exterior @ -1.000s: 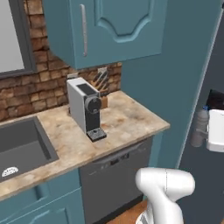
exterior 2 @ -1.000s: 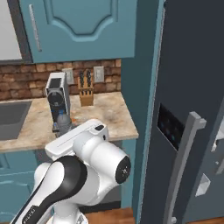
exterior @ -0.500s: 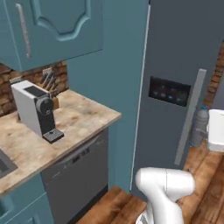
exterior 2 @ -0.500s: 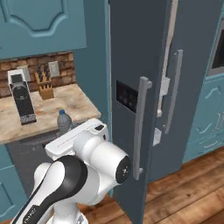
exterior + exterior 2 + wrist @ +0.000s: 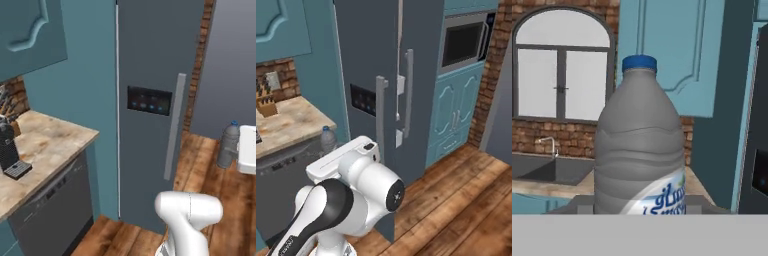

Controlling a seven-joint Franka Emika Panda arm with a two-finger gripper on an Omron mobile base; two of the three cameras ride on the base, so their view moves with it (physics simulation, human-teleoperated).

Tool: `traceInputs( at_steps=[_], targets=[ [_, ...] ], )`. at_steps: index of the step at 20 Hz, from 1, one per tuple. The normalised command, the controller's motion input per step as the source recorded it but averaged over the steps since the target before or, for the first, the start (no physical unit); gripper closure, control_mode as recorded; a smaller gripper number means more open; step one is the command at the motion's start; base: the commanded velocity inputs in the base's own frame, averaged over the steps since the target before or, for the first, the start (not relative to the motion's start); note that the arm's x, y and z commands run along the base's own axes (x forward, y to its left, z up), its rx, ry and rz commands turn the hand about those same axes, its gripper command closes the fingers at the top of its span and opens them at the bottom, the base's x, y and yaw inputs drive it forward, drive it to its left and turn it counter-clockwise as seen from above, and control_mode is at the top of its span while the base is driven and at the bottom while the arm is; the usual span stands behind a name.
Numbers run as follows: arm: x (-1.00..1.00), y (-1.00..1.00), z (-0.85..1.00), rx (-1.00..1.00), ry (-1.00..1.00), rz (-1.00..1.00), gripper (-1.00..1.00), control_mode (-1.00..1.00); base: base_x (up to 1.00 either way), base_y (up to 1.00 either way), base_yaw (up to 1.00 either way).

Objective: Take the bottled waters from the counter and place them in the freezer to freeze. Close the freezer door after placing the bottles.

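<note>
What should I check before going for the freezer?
1. Bottle held in gripper: ok, upright with its cap on.
2. Freezer door open: ok, it stands ajar in the right base view.
3. Gripper free to pull the handle: not ok, it is shut on the bottle.
4. Room on the shelves inside: cannot tell, the door hides them.
5. Floor before the door: ok, bare wood.

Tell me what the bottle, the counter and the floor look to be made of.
Bottle: dull grey plastic, judging by its ribbed, moulded body, blue screw cap and printed label.
Counter: likely polished stone, with beige marbled veining.
Floor: wood planks, or a wood-look finish, with warm brown boards and visible seams.
</note>
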Motion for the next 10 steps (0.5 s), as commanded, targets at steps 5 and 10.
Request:
traceInputs(
  at_steps=[5, 10],
  targets=[
    [0.0, 0.0, 0.0, 0.0, 0.0, 0.0, 1.0, 1.0, 0.0, -0.97, -0.01],
    [0.0, 0.0, 0.0, 0.0, 0.0, 0.0, 1.0, 1.0, 0.0, -0.9, 0.18]
  ],
)
